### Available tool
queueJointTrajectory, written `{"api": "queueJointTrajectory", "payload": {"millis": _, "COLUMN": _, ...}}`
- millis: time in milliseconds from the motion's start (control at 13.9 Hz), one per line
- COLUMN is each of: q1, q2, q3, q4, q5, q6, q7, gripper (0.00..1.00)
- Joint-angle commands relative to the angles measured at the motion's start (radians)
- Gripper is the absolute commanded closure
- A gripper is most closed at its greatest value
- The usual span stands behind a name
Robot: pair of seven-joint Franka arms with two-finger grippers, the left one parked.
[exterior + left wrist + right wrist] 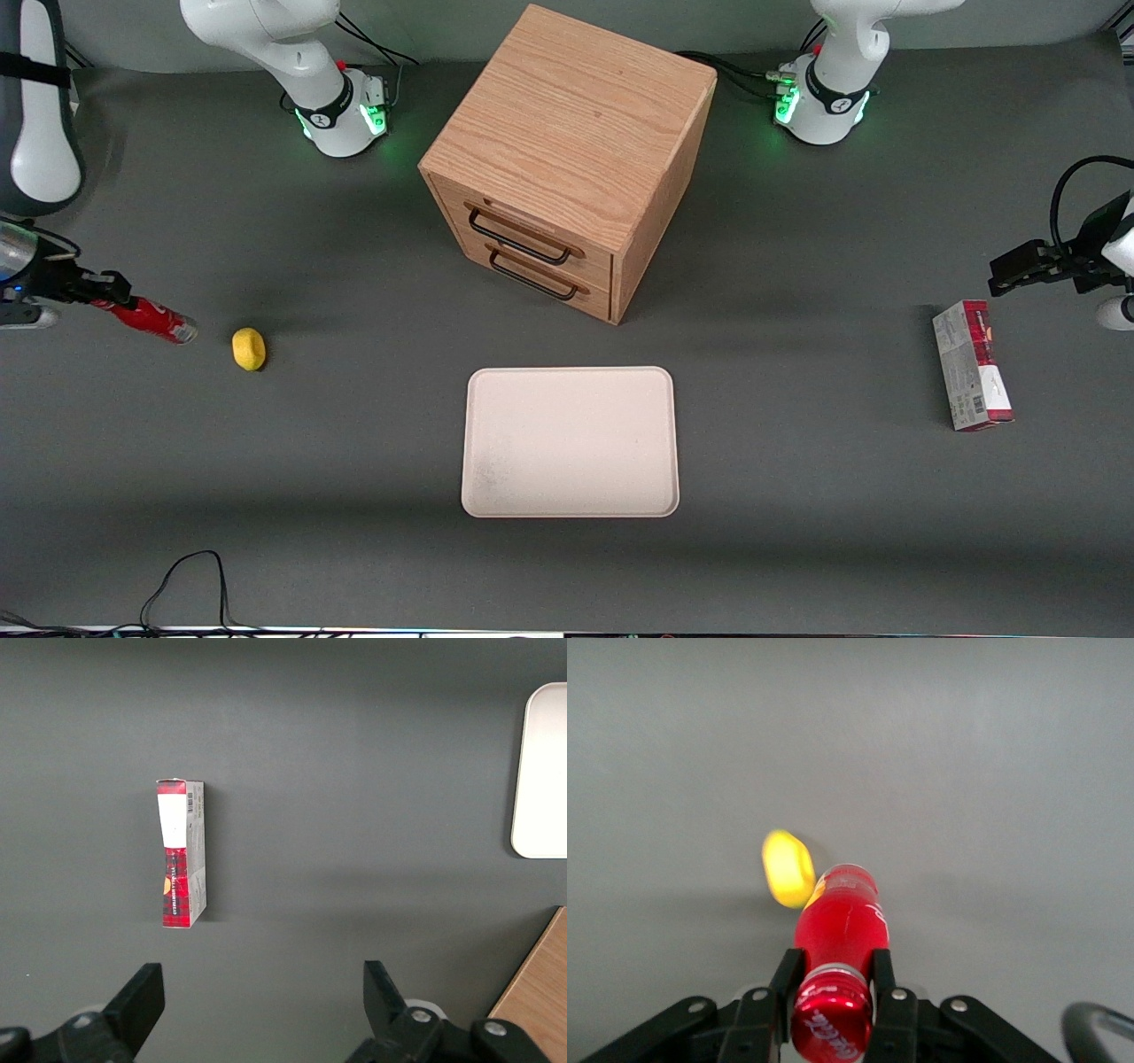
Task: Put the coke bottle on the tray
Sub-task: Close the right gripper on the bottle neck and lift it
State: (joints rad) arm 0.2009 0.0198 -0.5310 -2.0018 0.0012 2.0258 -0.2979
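Note:
My right gripper point(111, 299) is at the working arm's end of the table, shut on the neck of the coke bottle point(152, 320). The red bottle sticks out sideways from the fingers, silvery base toward the table's middle, held well above the mat. In the right wrist view the two black fingers point(785, 979) clamp the bottle point(842, 926) just under its red cap. The pale beige tray point(570, 441) lies flat near the middle of the table, in front of the wooden drawer cabinet, well apart from the bottle, with nothing on it.
A small yellow object point(249, 348) lies on the mat close to the bottle's base; it also shows in the right wrist view point(788, 868). The wooden two-drawer cabinet point(567, 159) stands farther from the camera than the tray. A red-and-grey carton point(972, 377) lies toward the parked arm's end.

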Motion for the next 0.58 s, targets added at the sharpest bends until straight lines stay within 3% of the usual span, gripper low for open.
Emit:
{"api": "queueJointTrajectory", "payload": {"millis": 0, "q1": -0.006, "q2": 0.116, "q3": 0.075, "q4": 0.3, "q5": 0.028, "q6": -0.207, "q7": 0.129, "gripper": 1.0}}
{"api": "queueJointTrajectory", "payload": {"millis": 144, "q1": -0.015, "q2": 0.172, "q3": 0.159, "q4": 0.502, "q5": 0.062, "q6": -0.35, "q7": 0.241, "gripper": 1.0}}
{"api": "queueJointTrajectory", "payload": {"millis": 289, "q1": -0.058, "q2": 0.207, "q3": 0.291, "q4": 0.645, "q5": 0.053, "q6": -0.465, "q7": 0.379, "gripper": 1.0}}
{"api": "queueJointTrajectory", "payload": {"millis": 505, "q1": -0.074, "q2": 0.235, "q3": 0.42, "q4": 0.777, "q5": 0.053, "q6": -0.512, "q7": 0.499, "gripper": 1.0}}
